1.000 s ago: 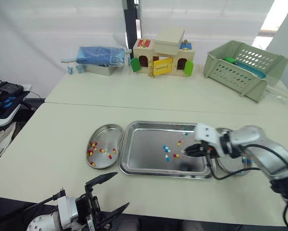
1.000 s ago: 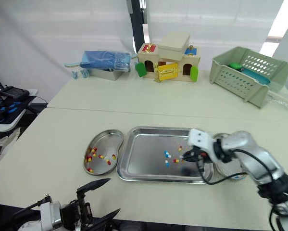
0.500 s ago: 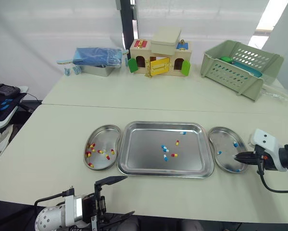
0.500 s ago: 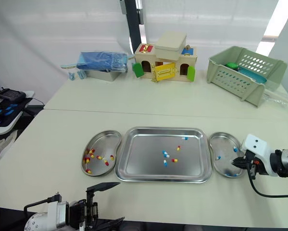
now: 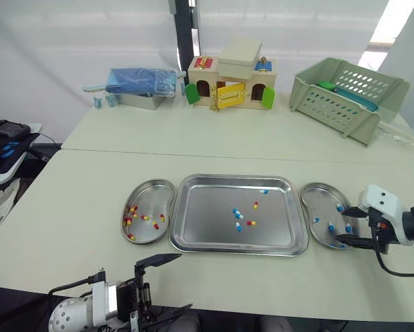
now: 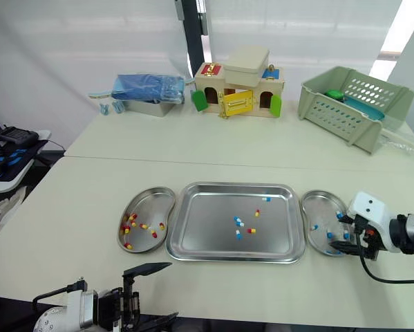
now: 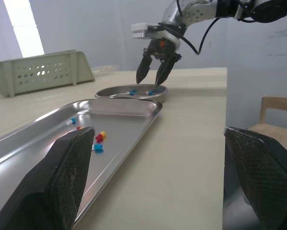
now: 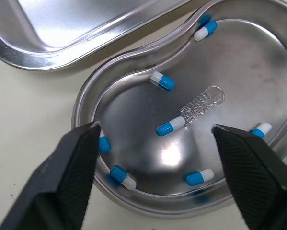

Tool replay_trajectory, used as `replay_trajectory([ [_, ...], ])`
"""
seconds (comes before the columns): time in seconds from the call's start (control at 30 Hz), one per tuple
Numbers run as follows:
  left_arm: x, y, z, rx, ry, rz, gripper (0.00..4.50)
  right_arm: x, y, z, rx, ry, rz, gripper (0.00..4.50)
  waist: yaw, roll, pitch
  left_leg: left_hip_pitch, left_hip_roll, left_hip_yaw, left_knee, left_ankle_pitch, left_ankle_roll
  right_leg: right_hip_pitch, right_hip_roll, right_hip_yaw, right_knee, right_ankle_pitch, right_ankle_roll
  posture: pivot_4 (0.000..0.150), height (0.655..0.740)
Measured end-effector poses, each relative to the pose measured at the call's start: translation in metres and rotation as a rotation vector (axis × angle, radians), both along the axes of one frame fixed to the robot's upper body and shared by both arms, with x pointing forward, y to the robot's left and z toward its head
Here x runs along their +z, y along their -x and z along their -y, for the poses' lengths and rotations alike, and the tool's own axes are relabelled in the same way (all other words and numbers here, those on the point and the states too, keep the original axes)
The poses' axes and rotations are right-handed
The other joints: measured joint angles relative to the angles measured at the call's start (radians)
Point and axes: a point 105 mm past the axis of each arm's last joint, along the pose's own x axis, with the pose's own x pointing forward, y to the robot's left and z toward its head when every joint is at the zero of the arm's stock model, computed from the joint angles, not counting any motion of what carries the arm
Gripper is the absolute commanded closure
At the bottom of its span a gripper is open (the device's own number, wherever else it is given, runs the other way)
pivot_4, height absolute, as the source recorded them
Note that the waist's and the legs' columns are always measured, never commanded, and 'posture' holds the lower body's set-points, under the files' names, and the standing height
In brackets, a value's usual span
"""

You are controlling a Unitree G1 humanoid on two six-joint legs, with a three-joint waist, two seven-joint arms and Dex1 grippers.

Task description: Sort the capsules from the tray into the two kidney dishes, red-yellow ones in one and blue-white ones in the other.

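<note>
Since half a second back, the right gripper (image 5: 338, 223) has gone from pinched to spread wide over the right dish (image 5: 320, 197), with nothing in it. I take that as a blue-white dropped off.

Nearest me, the left gripper (image 5: 186, 279) hangs low at the near edge of the table (image 5: 75, 221), fingers wide apart, empty.

Next row out: the left dish (image 5: 156, 194) with the red-yellows (image 5: 146, 217), the tray (image 5: 207, 207) between the dishes, and the right dish with the blue-whites (image 8: 171, 126). I count six capsules (image 5: 237, 213) left in the tray, four blue-white and two red-yellow. Five lie loose near the middle and one sits by the far rim.

These will be featherlight, hard-shelled and slick, apt to roll or skid on the steel, and they could crush. I'd pinch one across its waist, fingertips only, gently.

Beyond, at the back: toy house (image 5: 231, 79), basket (image 5: 345, 97).
</note>
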Motion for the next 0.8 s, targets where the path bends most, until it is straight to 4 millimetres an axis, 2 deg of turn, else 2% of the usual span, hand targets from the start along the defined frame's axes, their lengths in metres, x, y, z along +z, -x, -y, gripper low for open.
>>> replay_trajectory([
  [0.1,0.003,-0.003,-0.009,0.07,-0.004,-0.01,0.0,0.009,-0.001,0.013,-0.015,-0.013,0.047,0.07,0.0,0.0,0.0,0.0,0.0,0.0,0.0,0.0,0.0,0.0,0.0,0.0,0.0,0.0,0.0,0.15,0.74],
  [0.27,0.009,0.001,-0.033,0.192,-0.056,-0.018,0.0,0.019,-0.004,0.047,-0.097,-0.101,0.077,0.07,-0.001,0.0,0.0,0.001,0.0,0.0,0.0,0.0,0.0,0.0,0.0,0.0,0.0,0.0,0.0,0.15,0.74],
  [0.4,0.007,0.009,-0.051,0.272,-0.096,-0.046,0.0,0.019,-0.007,0.077,-0.175,-0.111,0.088,0.07,-0.002,0.001,0.001,0.001,0.0,0.001,0.0,0.0,0.0,0.0,0.0,0.001,0.0,0.0,0.0,0.15,0.74],
  [0.57,0.007,0.012,-0.059,0.323,-0.102,-0.049,0.0,0.017,-0.016,0.102,-0.249,-0.125,0.112,0.07,-0.003,0.002,0.001,0.001,0.0,0.001,0.0,0.0,0.0,0.0,0.0,0.001,0.0,0.0,0.0,0.15,0.74],
  [0.8,0.004,0.014,-0.063,0.366,-0.094,-0.056,0.0,0.001,-0.023,0.105,-0.256,-0.134,0.085,0.07,-0.003,0.003,0.001,0.001,0.0,0.002,0.0,0.0,0.0,0.0,0.0,0.001,0.0,0.0,0.0,0.15,0.74],
])
